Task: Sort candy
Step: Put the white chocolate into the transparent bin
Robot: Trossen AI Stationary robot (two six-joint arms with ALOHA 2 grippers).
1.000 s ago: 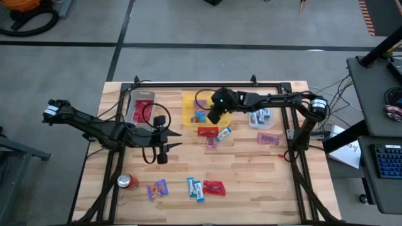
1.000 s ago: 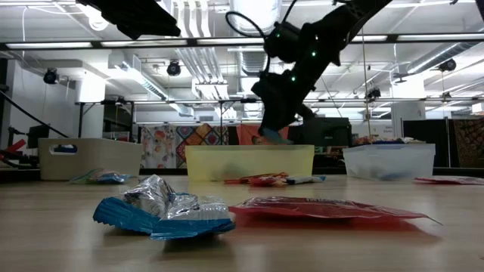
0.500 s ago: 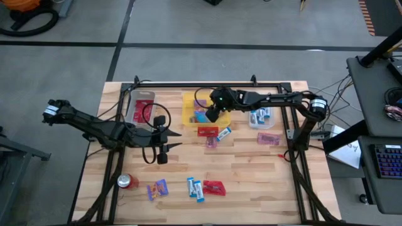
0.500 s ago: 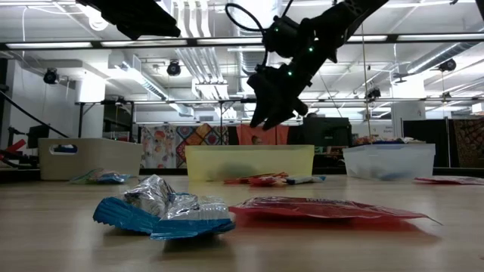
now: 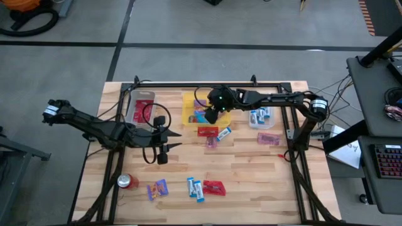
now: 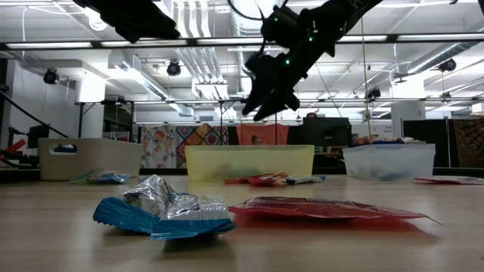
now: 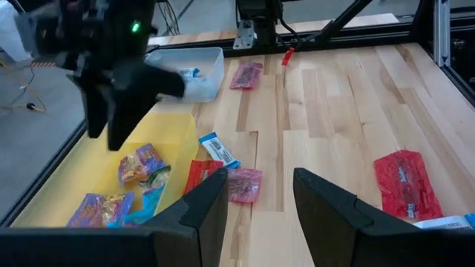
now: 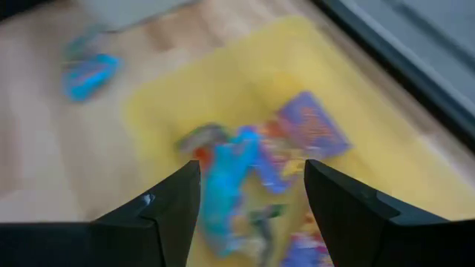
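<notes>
Several candy [image 5: 199, 115] pieces are lying in the yellow bin [image 5: 188, 100] near the table's [image 5: 251, 169] far edge; more are lying mid-table and near the front edge. The right gripper [image 5: 212, 115] is hovering above that bin, jaws wide and empty. The left gripper [image 5: 171, 139] is waiting mid-table, jaws partly open, holding nothing.

Both arms matte black, looped black cables; right arm [image 5: 264, 98] w/ green LED.

Robotics lab: exposed ceiling ducts [image 6: 198, 57], framed workbench [image 5: 251, 169].
</notes>
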